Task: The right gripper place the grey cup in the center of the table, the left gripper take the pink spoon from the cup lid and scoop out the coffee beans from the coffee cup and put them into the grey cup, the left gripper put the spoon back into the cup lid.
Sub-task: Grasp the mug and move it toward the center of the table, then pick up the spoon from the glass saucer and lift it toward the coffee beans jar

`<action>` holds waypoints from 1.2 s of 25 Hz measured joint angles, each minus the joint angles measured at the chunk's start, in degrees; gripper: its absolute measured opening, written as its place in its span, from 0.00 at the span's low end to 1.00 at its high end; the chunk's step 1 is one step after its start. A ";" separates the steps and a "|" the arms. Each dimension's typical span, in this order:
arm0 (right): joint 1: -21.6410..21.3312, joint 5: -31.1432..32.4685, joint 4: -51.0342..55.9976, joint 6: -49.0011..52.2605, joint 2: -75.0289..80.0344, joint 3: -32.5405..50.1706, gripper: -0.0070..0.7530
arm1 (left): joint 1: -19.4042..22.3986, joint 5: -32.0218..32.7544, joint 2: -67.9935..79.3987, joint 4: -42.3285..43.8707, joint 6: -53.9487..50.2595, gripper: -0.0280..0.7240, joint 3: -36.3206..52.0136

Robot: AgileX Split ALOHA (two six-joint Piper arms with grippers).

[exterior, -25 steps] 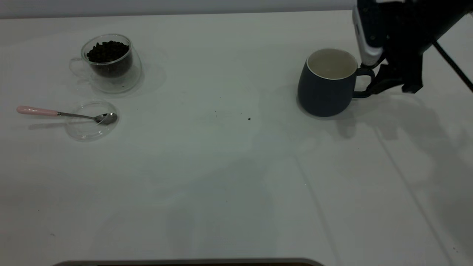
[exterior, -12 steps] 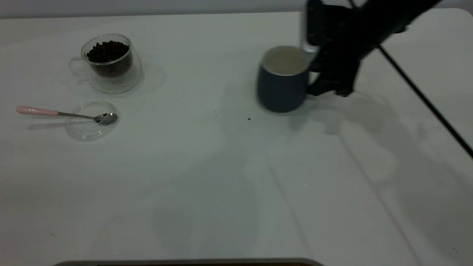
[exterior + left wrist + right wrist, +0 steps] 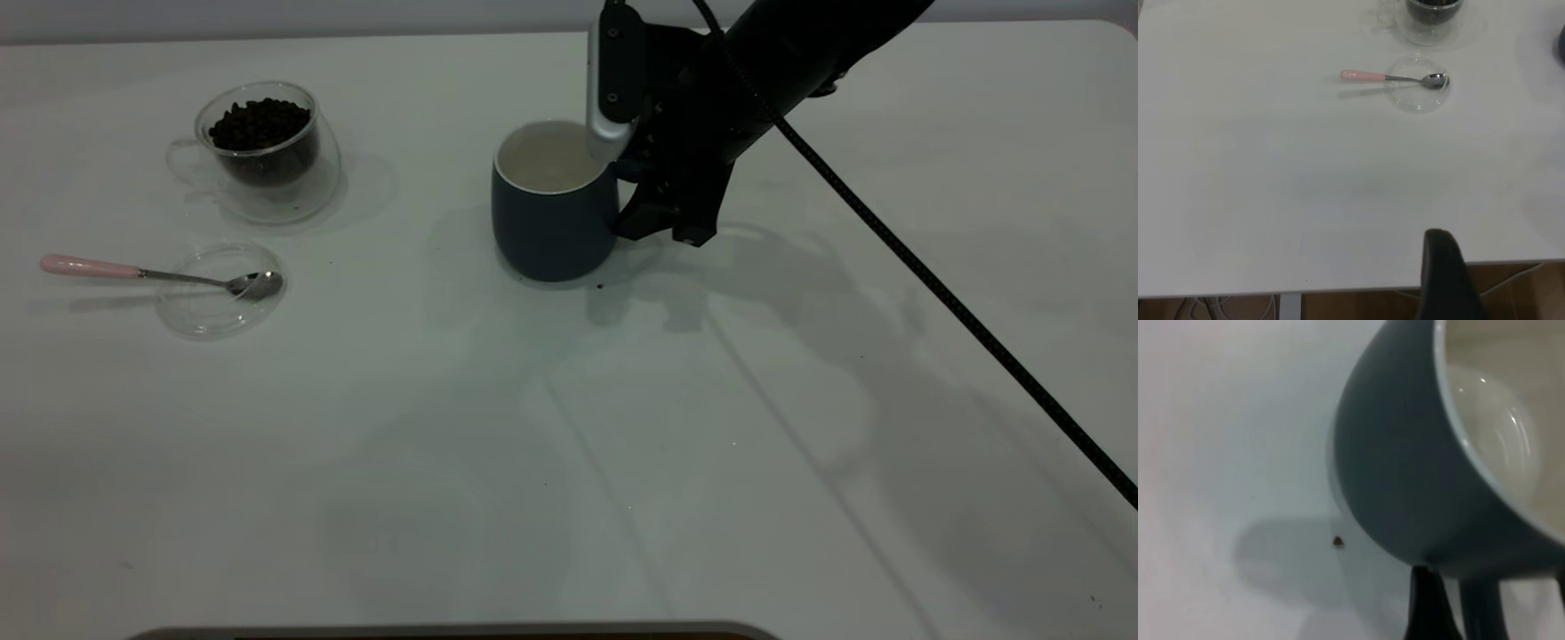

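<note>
On the counter [image 3: 569,462] I count two cups. One is the grey cup [image 3: 553,218], and one is the clear glass coffee cup [image 3: 267,156]. There is a single heap of coffee beans [image 3: 260,124], all inside the glass one; the beans are too small and crowded to count one by one. One cup lid [image 3: 222,292] lies flat, and one pink spoon [image 3: 89,266] rests across it. Two robot arms are present, so two pincers: the right pincer [image 3: 662,213] at the grey cup, and the left pincer [image 3: 1445,280], seen only partly. One loose dark speck [image 3: 1337,541] lies beside the grey cup.
</note>
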 joint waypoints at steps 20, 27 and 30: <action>-5.06 32.34 -26.53 83.31 -44.40 29.09 0.65 | 0.00 0.00 0.00 0.00 0.00 0.68 0.00; -5.37 45.82 -64.71 122.85 -65.65 37.38 0.64 | 0.00 0.00 0.00 0.00 0.00 0.68 0.00; -7.50 43.33 -63.48 123.82 -76.58 45.63 0.64 | 0.00 0.00 0.00 0.00 0.00 0.68 0.00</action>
